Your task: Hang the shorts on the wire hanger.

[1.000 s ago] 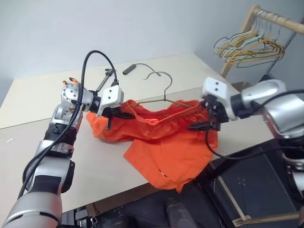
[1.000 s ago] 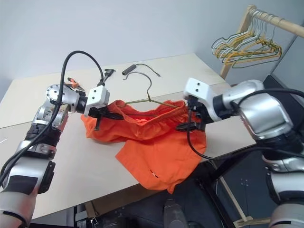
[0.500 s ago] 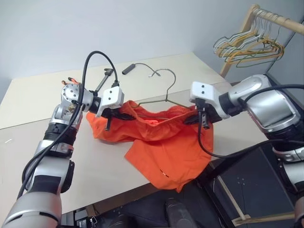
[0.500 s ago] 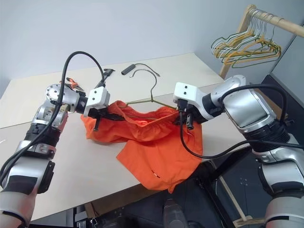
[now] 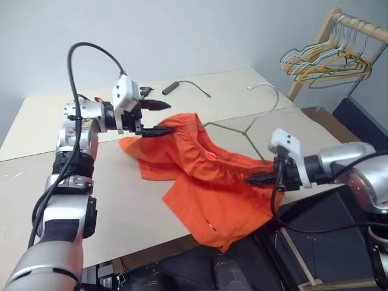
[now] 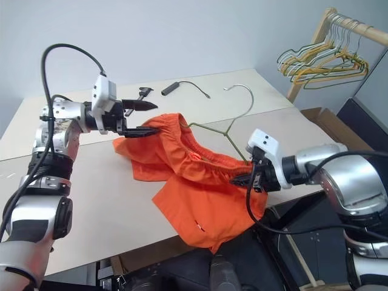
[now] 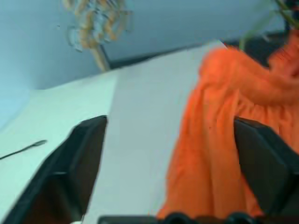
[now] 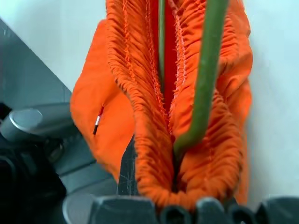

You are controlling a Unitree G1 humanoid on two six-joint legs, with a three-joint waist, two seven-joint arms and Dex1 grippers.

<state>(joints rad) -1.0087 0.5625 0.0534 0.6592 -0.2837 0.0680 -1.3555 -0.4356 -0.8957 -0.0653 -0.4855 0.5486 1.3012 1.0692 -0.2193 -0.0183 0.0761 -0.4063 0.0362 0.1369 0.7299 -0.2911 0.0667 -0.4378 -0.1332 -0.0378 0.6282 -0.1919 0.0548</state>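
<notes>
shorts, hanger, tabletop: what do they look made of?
The shorts: soft matte orange woven cloth, going by the drape and the tightly gathered elastic waistband.

The wire hanger: thin bent wire, probably metal, with a dull olive coating; only its hook end looks paler.

The table: smooth matte beige board, likely laminate, though the look leaves that open.

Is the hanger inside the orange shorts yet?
Partly. The wire hanger runs into the waistband of the shorts; its hook and neck stick out. How far in, I cannot tell.
</notes>
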